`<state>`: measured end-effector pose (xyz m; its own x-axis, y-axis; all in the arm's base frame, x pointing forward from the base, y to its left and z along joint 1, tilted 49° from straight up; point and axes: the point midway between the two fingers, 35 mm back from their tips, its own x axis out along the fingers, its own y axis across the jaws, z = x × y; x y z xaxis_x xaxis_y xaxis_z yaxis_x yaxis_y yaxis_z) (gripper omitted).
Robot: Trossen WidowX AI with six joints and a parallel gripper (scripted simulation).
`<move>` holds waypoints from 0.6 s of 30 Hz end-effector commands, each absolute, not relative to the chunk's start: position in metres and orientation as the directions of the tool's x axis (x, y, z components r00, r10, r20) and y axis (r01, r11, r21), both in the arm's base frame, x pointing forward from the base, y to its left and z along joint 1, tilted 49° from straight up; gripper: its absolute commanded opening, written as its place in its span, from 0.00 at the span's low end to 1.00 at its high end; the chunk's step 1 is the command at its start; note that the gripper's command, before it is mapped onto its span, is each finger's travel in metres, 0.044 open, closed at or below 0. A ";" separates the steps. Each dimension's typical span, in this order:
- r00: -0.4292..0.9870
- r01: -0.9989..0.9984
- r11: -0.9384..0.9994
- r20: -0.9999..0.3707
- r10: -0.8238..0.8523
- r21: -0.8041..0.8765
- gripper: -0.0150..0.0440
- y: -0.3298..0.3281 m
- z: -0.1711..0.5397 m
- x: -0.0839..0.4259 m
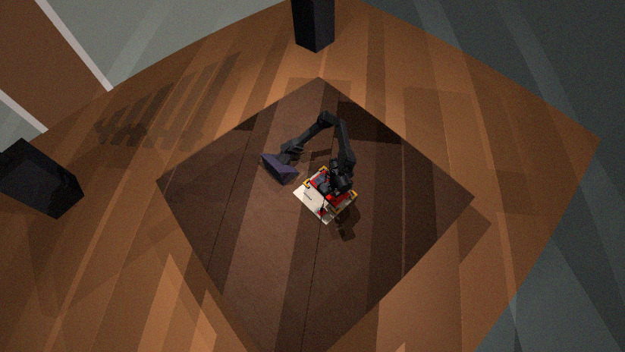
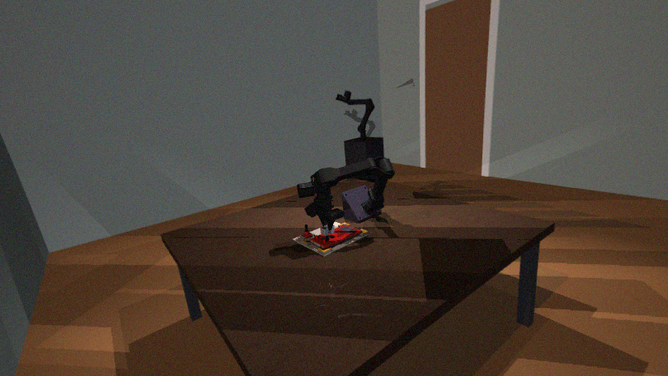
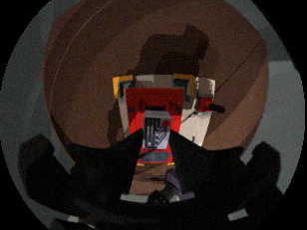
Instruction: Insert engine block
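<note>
The red car body (image 1: 337, 199) (image 2: 337, 239) (image 3: 154, 96) lies between yellow corner pieces on a pale board (image 1: 312, 203) (image 3: 192, 132). My gripper (image 2: 327, 230) (image 3: 154, 130) is over the car body, shut on the grey engine block (image 2: 324, 229) (image 3: 152, 127). The block's top shows dark grooves and a small red round mark in the wrist view. It is over the middle of the body, roughly square to it. The opening and the rib are hidden under the block and fingers. I cannot tell whether the block is in the opening or above it.
A small red piece with a black knob (image 1: 321, 212) (image 2: 306, 232) (image 3: 205, 105) stands on the pale board beside the car body. A thin pin (image 1: 307, 196) lies on the board. The purple arm base (image 1: 280, 168) (image 2: 355, 202) is close by the board. Yellow corner pieces (image 1: 353, 193) (image 3: 120, 80) edge the body.
</note>
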<state>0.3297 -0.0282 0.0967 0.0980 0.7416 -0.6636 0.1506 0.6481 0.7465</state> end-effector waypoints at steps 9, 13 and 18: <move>0.101 0.072 0.657 -0.661 0.744 0.750 0.52 -0.026 0.096 0.331; 0.101 0.051 0.660 -0.661 0.744 0.750 0.52 -0.025 0.095 0.331; 0.101 0.097 0.654 -0.661 0.744 0.750 0.52 -0.024 0.095 0.331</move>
